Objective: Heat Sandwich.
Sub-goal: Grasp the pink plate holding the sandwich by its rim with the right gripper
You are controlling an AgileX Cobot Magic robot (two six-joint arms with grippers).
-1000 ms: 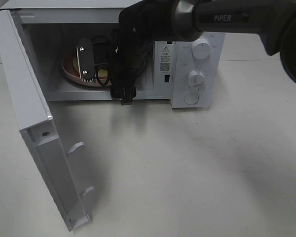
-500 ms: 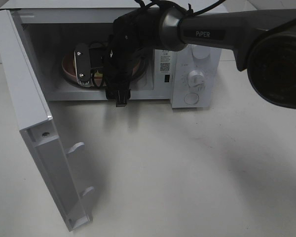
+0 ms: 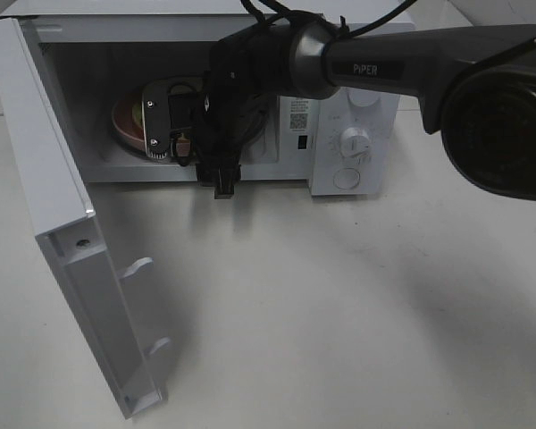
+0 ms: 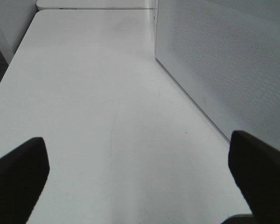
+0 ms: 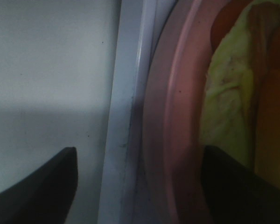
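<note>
Pink plate [image 5: 177, 121] bearing the sandwich [image 5: 228, 88] sits inside the microwave [image 3: 357, 134]; right gripper [image 5: 140, 186] straddles its rim with jaws apart, left gripper [image 4: 140, 179] spread idle; release fully, then withdraw level so the plate stays put.

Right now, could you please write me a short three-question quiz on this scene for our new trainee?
1. True or false: the microwave door is shut.
2. Where is the pink plate? A: on the table. B: inside the microwave. C: on top of the microwave.
3. What food lies on the plate?
Key: 1 false; 2 B; 3 the sandwich.
</note>
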